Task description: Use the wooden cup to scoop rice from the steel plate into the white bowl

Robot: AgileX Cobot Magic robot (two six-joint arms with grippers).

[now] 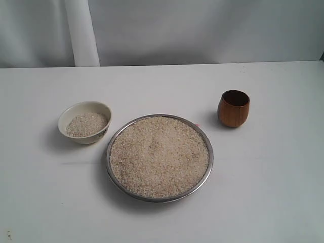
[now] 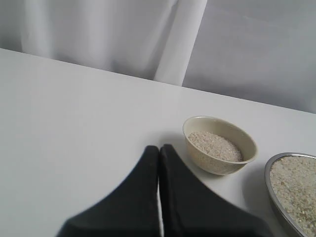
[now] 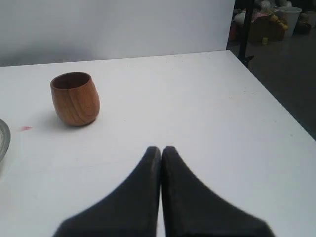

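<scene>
The steel plate (image 1: 208, 167) lies in the middle of the white table, heaped with rice (image 1: 159, 156). To its left stands the white bowl (image 1: 69, 112), partly filled with grains. The wooden cup (image 1: 233, 108) stands upright and apart, to the right and behind the plate. Neither arm shows in the exterior view. My left gripper (image 2: 159, 148) is shut on nothing, some way short of the white bowl (image 2: 211, 162), with the plate's rim (image 2: 270, 185) beside it. My right gripper (image 3: 161, 149) is shut and empty, well short of the wooden cup (image 3: 75, 98).
The table's right edge (image 3: 276, 111) drops off to a dark floor with clutter beyond. A small pink mark (image 3: 25, 129) lies on the table between cup and plate. A white curtain hangs behind the table.
</scene>
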